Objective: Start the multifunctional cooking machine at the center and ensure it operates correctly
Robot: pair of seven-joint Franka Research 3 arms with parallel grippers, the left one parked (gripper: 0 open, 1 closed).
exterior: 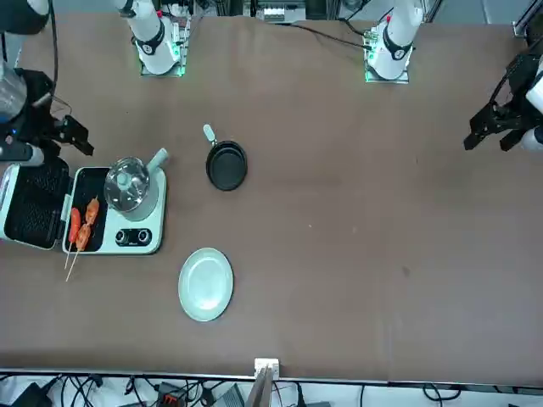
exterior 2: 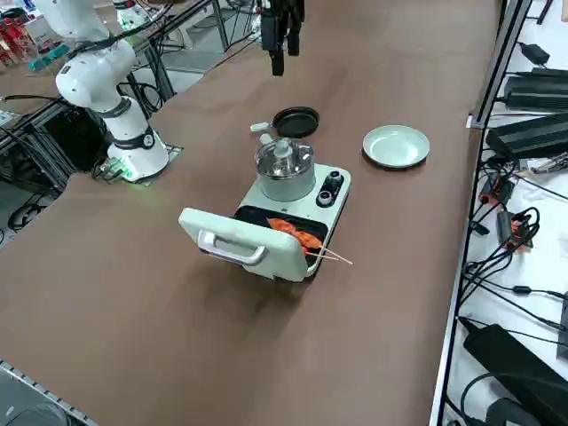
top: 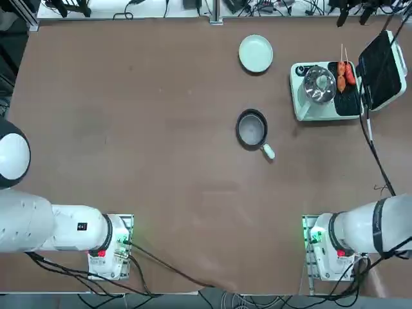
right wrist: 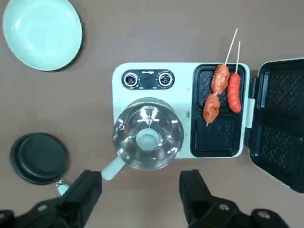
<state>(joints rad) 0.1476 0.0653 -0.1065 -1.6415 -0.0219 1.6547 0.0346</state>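
The right gripper (right wrist: 140, 194), fingers spread wide and holding nothing, hangs well above the cooking machine (right wrist: 180, 110), which stands at the table's right far side, so the two dials (right wrist: 147, 80) lie straight below and just beyond the steel pot (right wrist: 147, 137) from the fingertips.

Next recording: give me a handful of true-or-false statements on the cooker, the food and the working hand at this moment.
1. The cooking machine's hinged lid is open. True.
2. Skewered sausages lie on the round plate. False: they lie on the machine's grill plate; the round plate holds nothing.
3. The right hand hangs open above the machine, holding nothing. True.
4. The small dark pan sits on the machine. False: it sits on the table, apart from the machine.
5. A steel pot stands on the machine. True.
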